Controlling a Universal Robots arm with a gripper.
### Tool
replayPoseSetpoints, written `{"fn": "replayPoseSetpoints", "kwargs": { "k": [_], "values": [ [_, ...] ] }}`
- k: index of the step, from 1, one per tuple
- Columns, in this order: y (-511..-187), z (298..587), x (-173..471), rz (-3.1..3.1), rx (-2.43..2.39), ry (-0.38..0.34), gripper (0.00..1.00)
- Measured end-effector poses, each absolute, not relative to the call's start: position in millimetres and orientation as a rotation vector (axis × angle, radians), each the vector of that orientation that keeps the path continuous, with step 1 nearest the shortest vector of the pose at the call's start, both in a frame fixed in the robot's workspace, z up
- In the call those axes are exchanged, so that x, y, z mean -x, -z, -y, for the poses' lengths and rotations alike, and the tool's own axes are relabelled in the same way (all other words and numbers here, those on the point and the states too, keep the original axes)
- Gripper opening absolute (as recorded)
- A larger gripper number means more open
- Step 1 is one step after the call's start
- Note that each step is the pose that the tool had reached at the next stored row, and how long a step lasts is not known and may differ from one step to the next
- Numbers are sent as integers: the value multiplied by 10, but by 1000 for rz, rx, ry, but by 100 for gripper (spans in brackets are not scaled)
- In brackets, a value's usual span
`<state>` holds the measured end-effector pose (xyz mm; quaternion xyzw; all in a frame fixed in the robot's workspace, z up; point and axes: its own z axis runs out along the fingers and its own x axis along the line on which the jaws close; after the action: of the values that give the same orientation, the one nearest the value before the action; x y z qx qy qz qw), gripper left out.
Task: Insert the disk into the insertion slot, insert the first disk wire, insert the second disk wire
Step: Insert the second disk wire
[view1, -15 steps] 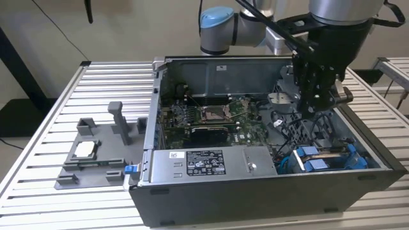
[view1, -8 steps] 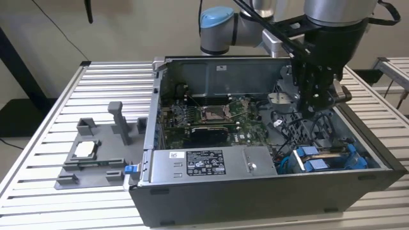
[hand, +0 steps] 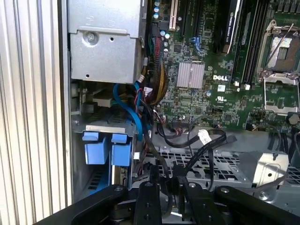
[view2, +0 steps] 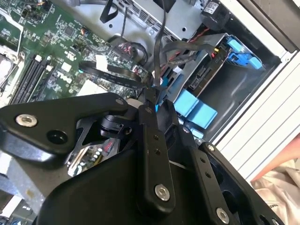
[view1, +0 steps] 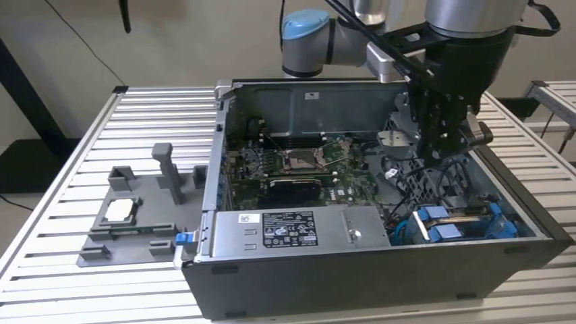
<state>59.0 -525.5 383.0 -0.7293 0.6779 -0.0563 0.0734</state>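
The insertion slot [hand: 101, 123] is dull grey sheet metal with smooth blue plastic tabs [hand: 97, 149]. The gripper [hand: 166, 174] is matt black metal. The table [view1: 162, 115] is ribbed, silvery metal.

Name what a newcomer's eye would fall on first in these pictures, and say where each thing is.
The open computer case in the middle of the slatted table strikes first, its green motherboard bared. The arm's black hand reaches down into it on the exterior view's right, near the bright blue parts of the insertion slot.
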Motion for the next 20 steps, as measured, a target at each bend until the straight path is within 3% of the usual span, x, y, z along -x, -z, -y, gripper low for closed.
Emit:
{"fn": "replayPoseSetpoints", "kwargs": {
  "k": [5, 6, 12, 20],
  "values": [
    [-3824, 5255, -589, -2035, 2190, 170, 24],
    [-3823, 5255, -588, -2035, 2190, 170, 17],
    [-3821, 5254, -589, -2036, 2190, 171, 16],
    [-3821, 5153, -588, -2053, 2219, 223, 17]
  ]
}}
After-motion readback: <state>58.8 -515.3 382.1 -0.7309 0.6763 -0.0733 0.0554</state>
